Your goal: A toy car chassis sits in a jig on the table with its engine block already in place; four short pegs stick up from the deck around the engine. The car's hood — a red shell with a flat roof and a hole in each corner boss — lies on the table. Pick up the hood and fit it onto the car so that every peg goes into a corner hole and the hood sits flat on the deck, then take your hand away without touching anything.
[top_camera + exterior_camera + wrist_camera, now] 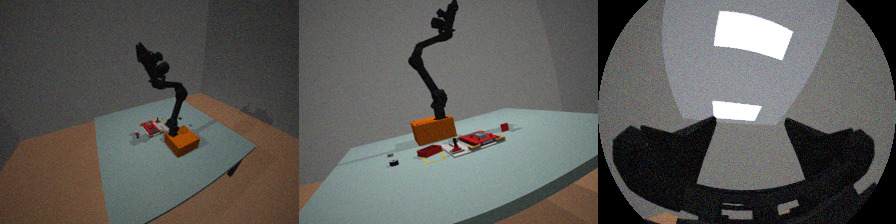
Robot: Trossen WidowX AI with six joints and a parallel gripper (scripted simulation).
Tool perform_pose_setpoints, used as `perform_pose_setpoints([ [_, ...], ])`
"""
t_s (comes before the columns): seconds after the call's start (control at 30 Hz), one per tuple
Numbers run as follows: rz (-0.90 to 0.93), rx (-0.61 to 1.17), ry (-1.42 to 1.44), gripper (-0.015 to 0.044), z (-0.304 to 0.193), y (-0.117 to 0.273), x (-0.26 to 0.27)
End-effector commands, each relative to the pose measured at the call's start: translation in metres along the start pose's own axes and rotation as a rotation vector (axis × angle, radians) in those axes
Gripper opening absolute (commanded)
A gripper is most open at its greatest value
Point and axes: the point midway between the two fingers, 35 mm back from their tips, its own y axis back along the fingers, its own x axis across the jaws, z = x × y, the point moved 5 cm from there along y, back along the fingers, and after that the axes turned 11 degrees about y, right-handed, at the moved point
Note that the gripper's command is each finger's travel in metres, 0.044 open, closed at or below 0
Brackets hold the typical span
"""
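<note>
The red chassis (146, 128) (470, 140) sits in its jig on the table, with the grey engine block (149, 124) (481, 134) on its deck. Short pegs show around the engine in the exterior view. The hood (429, 151), a dark red shell, lies on the table beside the jig, near the yellow outline; the arm mostly hides it in the top view. Its holes cannot be made out. My gripper (138, 46) (751, 120) is open and empty, raised high above the table and pointing upward, far from the hood and chassis.
The orange base block (182, 139) (434, 132) stands behind the jig in the exterior view. A red piece with a black post (455, 144) stands on the pale jig plate (458, 154). A red part (136, 134) (504, 127) and a black round part (180, 117) (394, 163) lie apart.
</note>
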Motion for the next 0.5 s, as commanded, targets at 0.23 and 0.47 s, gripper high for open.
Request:
perform_pose_setpoints([
  [0.23, -0.066, 0.269, 0.107, 0.044, -0.095, 0.022, -0.024],
  [0.47, -0.156, 0.426, 0.165, 0.044, -0.148, 0.044, -0.058],
])
